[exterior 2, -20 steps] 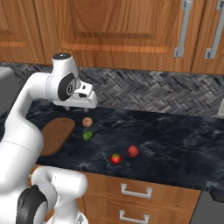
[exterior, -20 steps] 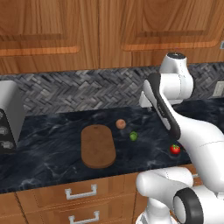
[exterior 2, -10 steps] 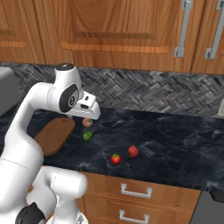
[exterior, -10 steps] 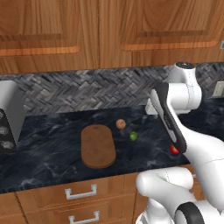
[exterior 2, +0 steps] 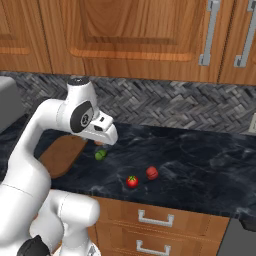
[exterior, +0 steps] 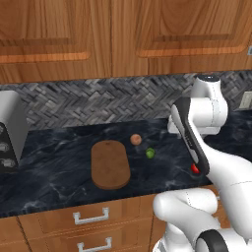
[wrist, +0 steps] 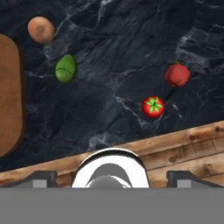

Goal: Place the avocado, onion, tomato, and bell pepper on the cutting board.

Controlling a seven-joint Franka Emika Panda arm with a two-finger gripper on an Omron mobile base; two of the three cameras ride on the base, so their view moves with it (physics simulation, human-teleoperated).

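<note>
Avocado [wrist: 65, 68], onion [wrist: 41, 29], tomato [wrist: 153, 106] and bell pepper [wrist: 177, 75] all sit on the counter [wrist: 113, 52], none on the cutting board [wrist: 8, 96] at nine o'clock, with the fingers spread wide, empty.

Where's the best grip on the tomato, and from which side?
Probably straight down from above, jaws across the round red body of the tomato below its green leafy top. It sits upright on the counter, apart from the bell pepper, so both flanks are free.

base views flanking, hand view overhead counter [wrist: 109, 52]
</note>
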